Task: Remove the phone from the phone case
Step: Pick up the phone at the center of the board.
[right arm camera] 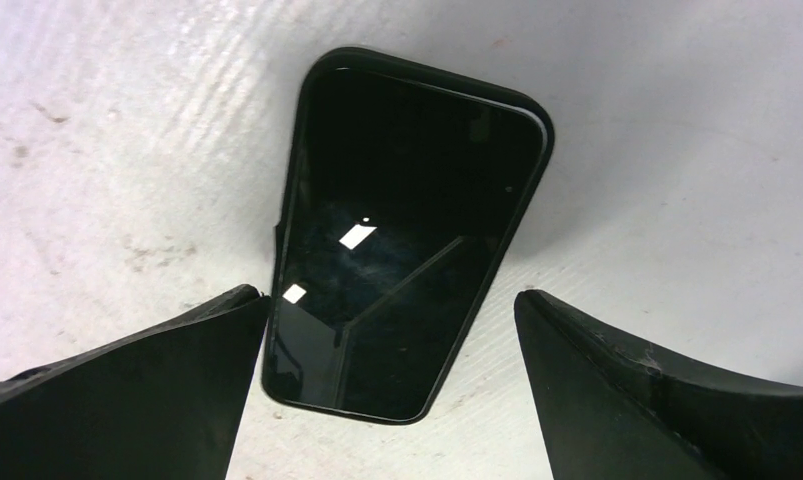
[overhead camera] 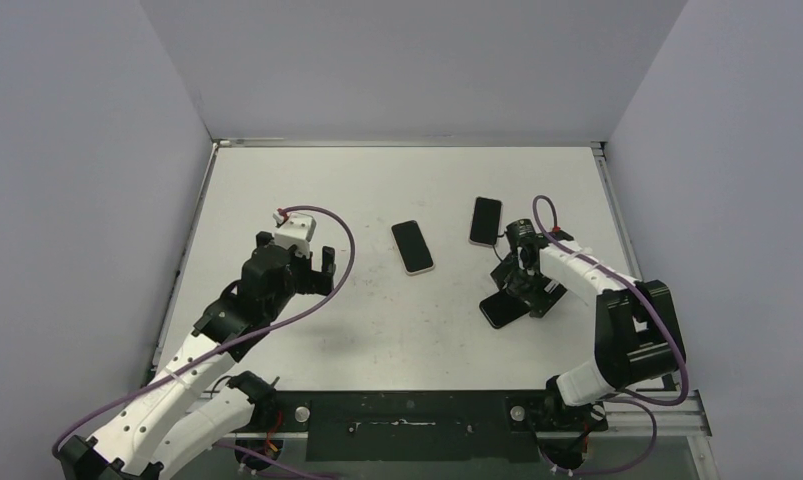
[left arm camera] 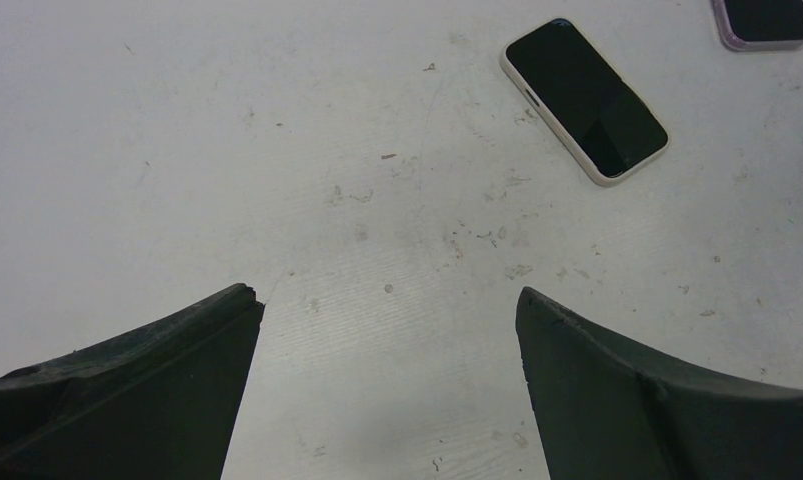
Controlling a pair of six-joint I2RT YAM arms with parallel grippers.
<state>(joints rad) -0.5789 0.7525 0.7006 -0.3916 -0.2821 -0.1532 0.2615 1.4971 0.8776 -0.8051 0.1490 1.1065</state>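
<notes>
The white surface (overhead camera: 377, 190) carries the black-cased phone (right arm camera: 407, 240), lying flat and screen up between the spread fingers of the right pincer (right arm camera: 387, 300). The left pincer (left arm camera: 389, 295) hangs open, well apart. This looks like the approach step. Next, close on the case edges and steady it for prying.

A white, scuffed tabletop (overhead camera: 377, 200) sits boxed in by plain pale grey walls (overhead camera: 407, 60) on three sides, under soft, even light.
</notes>
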